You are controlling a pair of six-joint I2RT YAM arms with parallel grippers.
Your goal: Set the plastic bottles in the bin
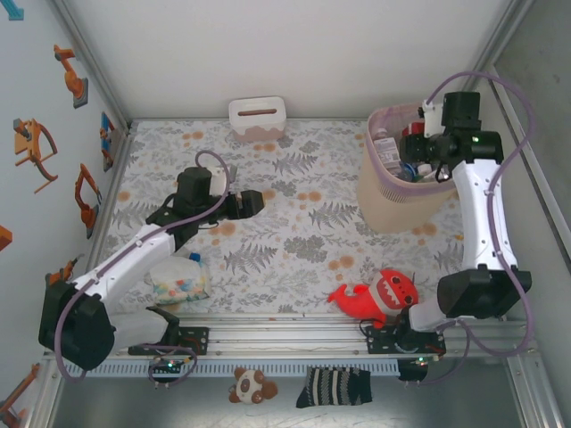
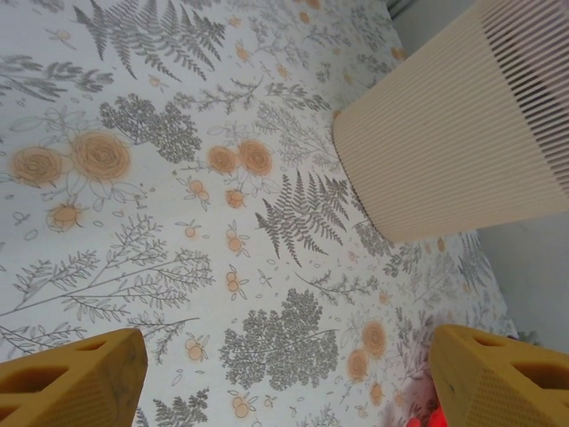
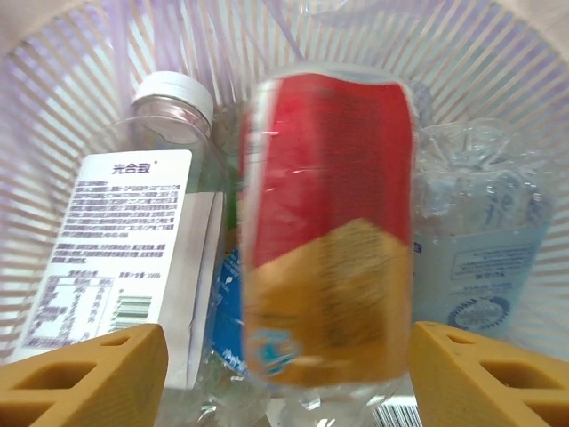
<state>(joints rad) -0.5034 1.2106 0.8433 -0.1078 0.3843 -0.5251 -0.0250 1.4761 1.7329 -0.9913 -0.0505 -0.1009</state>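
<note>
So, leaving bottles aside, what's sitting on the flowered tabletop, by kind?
Bin: 1
White box: 1
Red plush shark: 1
Bag of pastel bits: 1
Total: 4

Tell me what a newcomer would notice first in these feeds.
Probably the cream bin with its pink liner at the far right, the right hand open above it and a blurred red-labelled bottle among clear bottles inside. Next, the red plush shark by the near edge, right of centre. The left hand hangs open over the floral tablecloth.
</note>
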